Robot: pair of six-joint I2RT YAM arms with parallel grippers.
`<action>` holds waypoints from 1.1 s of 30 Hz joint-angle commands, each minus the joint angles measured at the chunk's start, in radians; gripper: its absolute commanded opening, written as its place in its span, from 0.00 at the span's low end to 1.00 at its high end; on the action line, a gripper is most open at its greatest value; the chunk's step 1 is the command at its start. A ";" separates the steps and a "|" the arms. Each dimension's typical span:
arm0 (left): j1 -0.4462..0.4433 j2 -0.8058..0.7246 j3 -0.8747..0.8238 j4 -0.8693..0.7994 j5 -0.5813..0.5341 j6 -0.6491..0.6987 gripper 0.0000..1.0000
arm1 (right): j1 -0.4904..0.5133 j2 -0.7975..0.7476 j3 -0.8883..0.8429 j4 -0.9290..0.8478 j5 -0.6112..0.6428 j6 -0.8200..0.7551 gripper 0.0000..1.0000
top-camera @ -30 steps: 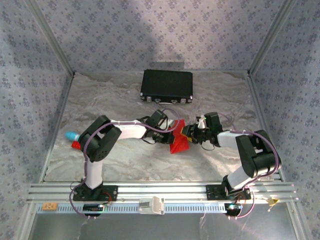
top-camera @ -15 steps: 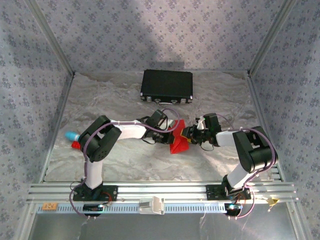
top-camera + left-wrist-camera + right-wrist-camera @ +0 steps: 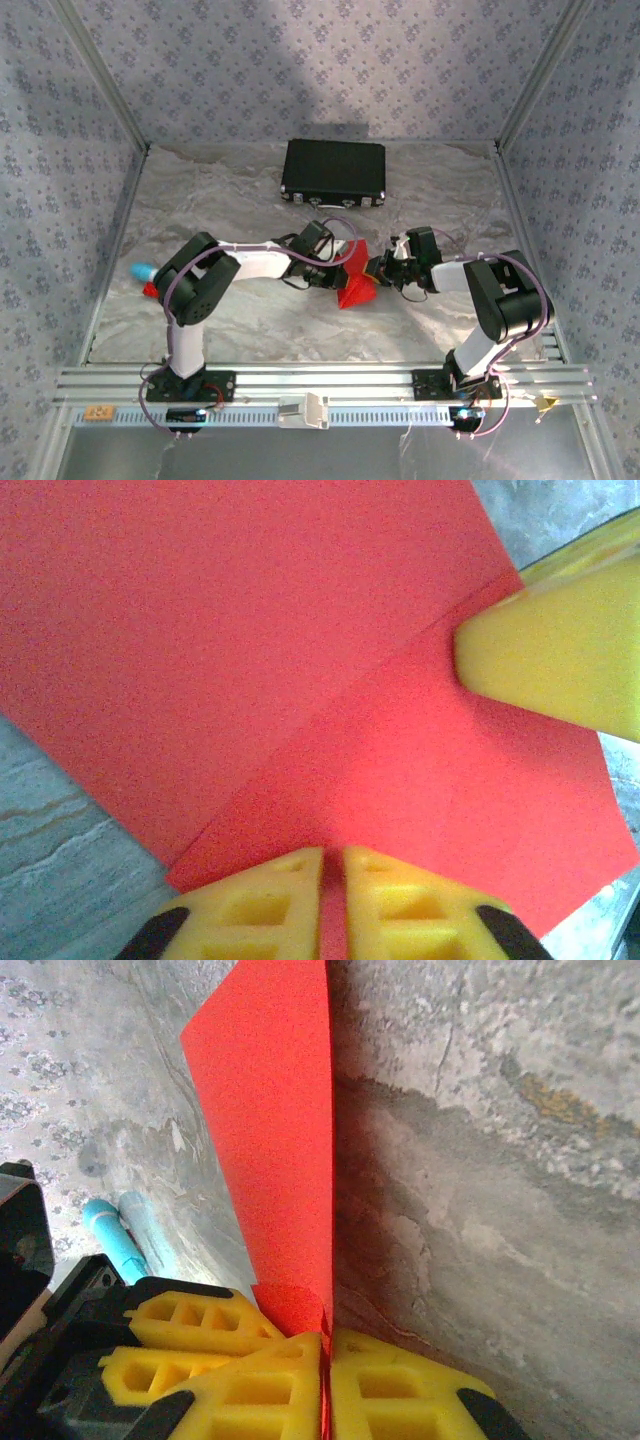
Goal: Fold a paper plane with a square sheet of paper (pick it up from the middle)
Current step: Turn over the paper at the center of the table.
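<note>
Red paper point(image 3: 357, 288) pinched tight by my R end effector point(image 3: 326, 1360); long axis near-far, narrow end twd black case point(image 3: 334, 172).

The middle of the grey marbled worktop point(image 3: 270, 330) is blocked: the left tool point(image 3: 337, 273) and right tool point(image 3: 377, 270) meet tip to tip, only the right one clamped on the thin bright red folded sheet of paper point(image 3: 357, 287). A black rectangular case point(image 3: 333, 172) stands at the far edge, and a small turquoise object point(image 3: 143, 270) lies by the left wall. The near strip and the far corners lie open.
</note>
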 commanded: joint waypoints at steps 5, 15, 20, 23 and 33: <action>-0.001 -0.106 -0.069 0.029 -0.044 0.006 0.23 | 0.018 -0.028 0.013 -0.025 0.001 -0.018 0.06; 0.007 -0.296 -0.161 0.033 -0.217 0.008 0.32 | 0.047 -0.273 0.090 -0.412 0.226 -0.189 0.05; 0.035 -0.396 -0.246 0.119 -0.263 -0.041 0.35 | 0.137 -0.384 0.223 -0.743 0.525 -0.318 0.05; 0.043 -0.440 -0.266 0.117 -0.297 -0.046 0.36 | 0.203 -0.420 0.291 -0.863 0.711 -0.315 0.05; 0.071 -0.575 -0.338 0.090 -0.458 -0.066 0.39 | 0.446 -0.343 0.504 -1.233 1.373 -0.191 0.05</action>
